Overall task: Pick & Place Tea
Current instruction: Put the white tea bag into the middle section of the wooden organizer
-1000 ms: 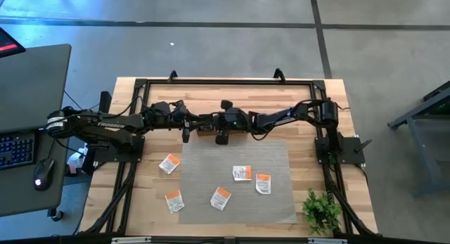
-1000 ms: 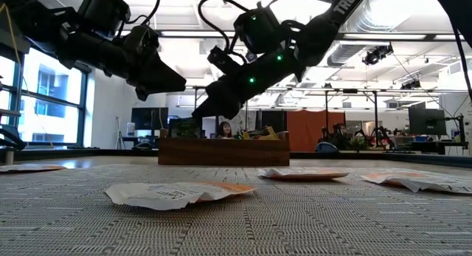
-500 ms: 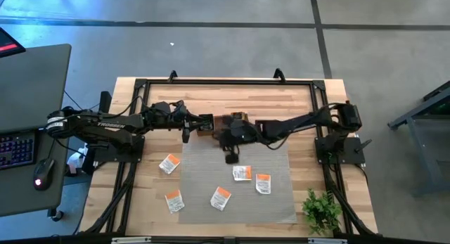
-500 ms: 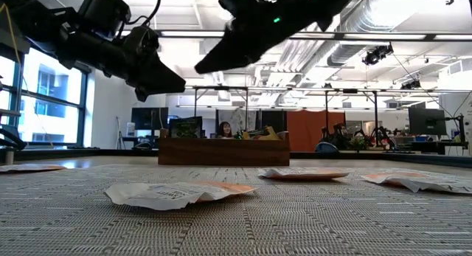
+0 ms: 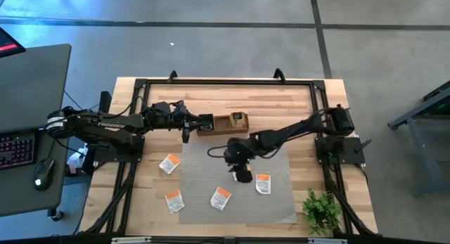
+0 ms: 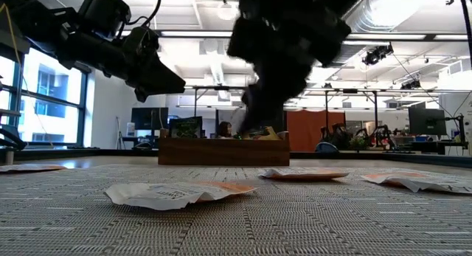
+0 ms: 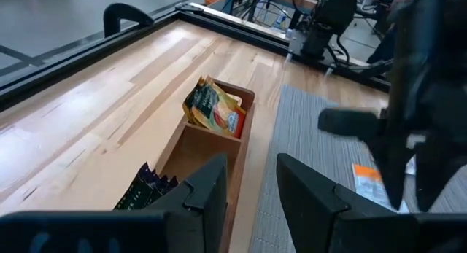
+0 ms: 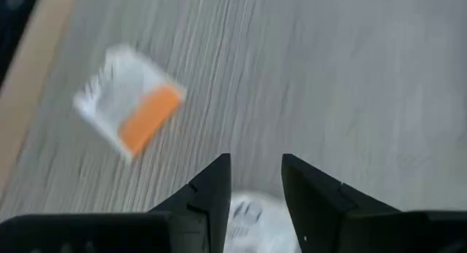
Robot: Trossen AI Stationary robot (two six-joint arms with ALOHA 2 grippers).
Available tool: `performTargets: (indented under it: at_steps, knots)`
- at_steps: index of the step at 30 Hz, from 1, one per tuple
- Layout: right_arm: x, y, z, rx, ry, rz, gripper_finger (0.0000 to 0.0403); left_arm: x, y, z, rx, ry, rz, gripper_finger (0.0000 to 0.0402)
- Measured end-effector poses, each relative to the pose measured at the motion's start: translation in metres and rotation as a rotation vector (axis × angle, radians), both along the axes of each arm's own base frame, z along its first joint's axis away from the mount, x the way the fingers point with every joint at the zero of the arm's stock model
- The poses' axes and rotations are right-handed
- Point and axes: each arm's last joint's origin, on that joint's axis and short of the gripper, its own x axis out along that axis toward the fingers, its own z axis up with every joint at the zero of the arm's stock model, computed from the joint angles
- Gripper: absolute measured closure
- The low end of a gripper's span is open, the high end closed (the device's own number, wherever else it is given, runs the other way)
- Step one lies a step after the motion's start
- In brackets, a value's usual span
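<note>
- High view: on the wooden table (image 5: 211, 96), a grey mat (image 5: 278, 202) lies just in front of the wooden box (image 5: 219, 124), the landmark for all that follows.
- The right arm reaches from beyond the box's right end out over the mat. The right gripper (image 5: 242, 175) hangs low in front of the box, its fingers parted to a narrow gap and carrying nothing.
- The left arm waits at the box's left end. The left gripper (image 5: 188, 126) is likewise narrowly parted and empty, and looks along the compartments.
- The box already holds tea: yellow-brown sachets (image 7: 215, 111) in its right-end compartment and dark sachets (image 7: 146, 189) in a compartment nearer the left gripper.
- The step in hand appears to be the approach for a pick. The next move likely calls for setting the fingers either side of a flat packet, pinching an edge off the weave, then carrying it to the box.
- The likely target sachet (image 8: 244, 211) shows as a pale packet just under the right fingertips, partly hidden, on the mat in front of the box.
- Four white-and-orange sachets lie flat farther from the box: one (image 5: 263, 183) just beside the right gripper, two (image 5: 221, 197) (image 5: 174, 200) near the mat's front, and one (image 5: 169, 163) on bare wood off the mat's left edge.
- Each is small, square and slightly crumpled, white with an orange band at one end.
</note>
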Motion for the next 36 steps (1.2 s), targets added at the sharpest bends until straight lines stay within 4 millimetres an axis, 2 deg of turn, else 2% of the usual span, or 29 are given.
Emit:
performTargets:
  at_steps: [4,9,21,30,33,36]
  knots:
    - [-0.004,0.005,-0.010,0.002,0.072,0.021,0.0284,0.000,0.000,0.000,0.000,0.000,0.000,0.0282]
    - [-0.004,0.004,-0.024,-0.080,0.116,0.022,0.0284,0.000,0.000,0.000,0.000,0.001,0.001,0.0282]
    - [-0.006,0.001,-0.032,-0.221,0.141,0.007,0.0284,0.000,0.000,0.000,0.000,0.001,0.001,0.0282]
    - [-0.008,0.006,-0.039,-0.349,0.153,0.114,0.0284,0.000,0.000,0.000,0.000,0.002,0.001,0.0282]
    - [-0.009,0.006,-0.040,-0.351,0.157,0.118,0.0287,0.000,0.000,0.000,0.000,0.001,0.002,0.0282]
    - [-0.009,0.002,-0.048,-0.318,0.203,0.099,0.0307,0.000,0.000,0.000,0.000,0.001,0.002,0.0282]
